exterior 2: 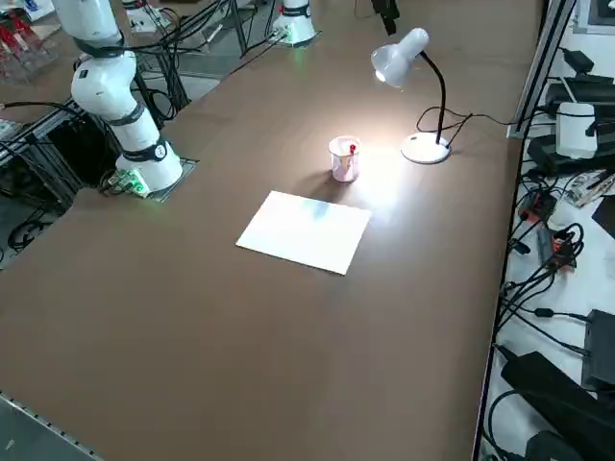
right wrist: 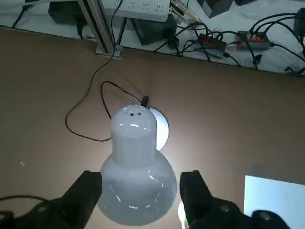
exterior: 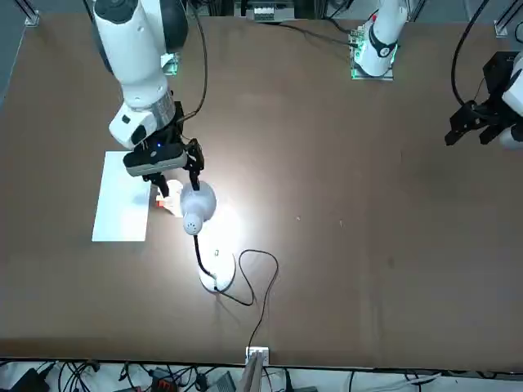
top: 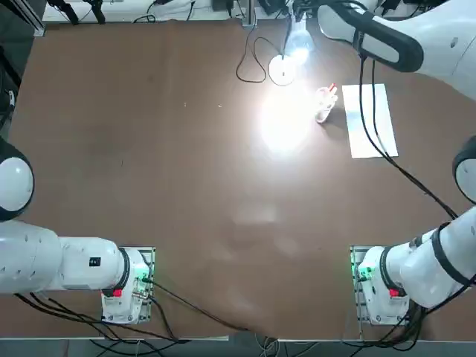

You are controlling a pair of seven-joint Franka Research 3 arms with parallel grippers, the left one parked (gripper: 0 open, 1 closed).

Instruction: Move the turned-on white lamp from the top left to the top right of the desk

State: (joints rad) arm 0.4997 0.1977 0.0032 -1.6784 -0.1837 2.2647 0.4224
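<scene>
The white lamp (top: 285, 65) stands lit at the far edge of the brown desk (top: 149, 186), right of centre in the top view. Its round base (exterior: 216, 275) rests flat and its thin black cord (exterior: 255, 287) loops off the far edge. The glowing head (right wrist: 137, 183) tilts down and throws a bright patch on the desk. My right gripper (right wrist: 140, 180) is open and hangs just over the head, one finger (right wrist: 88, 188) on each side of it. It also shows in the front view, gripper (exterior: 176, 184), and at the top of the right side view, gripper (exterior 2: 387, 13).
A clear cup of pens (top: 325, 103) stands close beside the lamp, on the robot's right. A white paper sheet (top: 370, 120) lies further right, crossed by my arm's cable. Power strips and cables (right wrist: 200, 33) crowd the space beyond the far edge.
</scene>
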